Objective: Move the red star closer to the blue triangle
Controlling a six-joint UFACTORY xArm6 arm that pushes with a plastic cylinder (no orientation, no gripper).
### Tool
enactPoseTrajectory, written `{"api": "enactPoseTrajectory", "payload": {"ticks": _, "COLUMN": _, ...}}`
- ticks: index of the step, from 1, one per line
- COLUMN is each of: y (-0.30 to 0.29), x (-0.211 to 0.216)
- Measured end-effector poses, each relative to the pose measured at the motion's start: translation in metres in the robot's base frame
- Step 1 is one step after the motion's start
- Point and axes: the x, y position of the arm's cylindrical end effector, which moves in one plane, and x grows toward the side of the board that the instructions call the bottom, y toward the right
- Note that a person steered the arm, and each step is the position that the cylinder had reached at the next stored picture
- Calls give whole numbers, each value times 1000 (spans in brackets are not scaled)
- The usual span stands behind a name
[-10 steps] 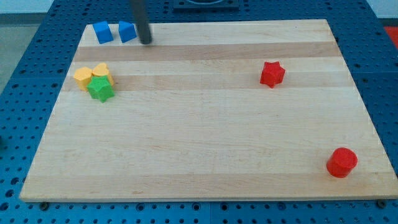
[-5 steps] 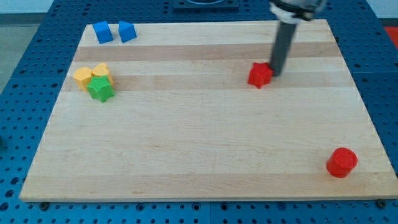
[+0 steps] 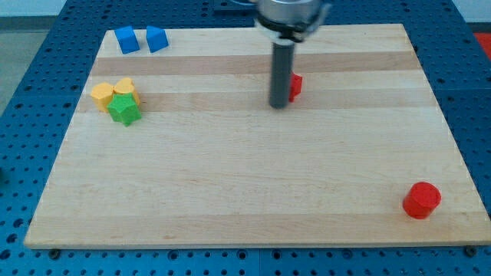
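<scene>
The red star [image 3: 294,84] lies right of the board's middle, toward the view's top, mostly hidden behind my rod. My tip [image 3: 278,106] rests on the board at the star's lower left, touching or nearly touching it. The blue triangle [image 3: 156,38] sits at the view's top left, next to a blue cube [image 3: 126,39], far to the left of the star.
A yellow block [image 3: 103,96], a second yellow block [image 3: 125,88] and a green star [image 3: 123,110] are clustered at the left edge. A red cylinder [image 3: 421,200] stands at the bottom right. The wooden board [image 3: 245,176] lies on a blue pegboard.
My tip went from beside the blue triangle to the star's right side, pushed it left, and now stands at its lower left. The star has moved left and slightly up.
</scene>
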Motion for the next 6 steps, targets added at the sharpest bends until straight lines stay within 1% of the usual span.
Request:
{"api": "enactPoseTrajectory", "payload": {"ticks": 1, "y": 48, "x": -2}}
{"api": "enactPoseTrajectory", "payload": {"ticks": 2, "y": 83, "x": 12}}
{"api": "enactPoseTrajectory", "payload": {"ticks": 3, "y": 98, "x": -10}}
{"api": "enactPoseTrajectory", "payload": {"ticks": 4, "y": 36, "x": -43}}
{"api": "enactPoseTrajectory", "payload": {"ticks": 5, "y": -3, "x": -107}}
{"api": "enactPoseTrajectory", "payload": {"ticks": 6, "y": -11, "x": -121}}
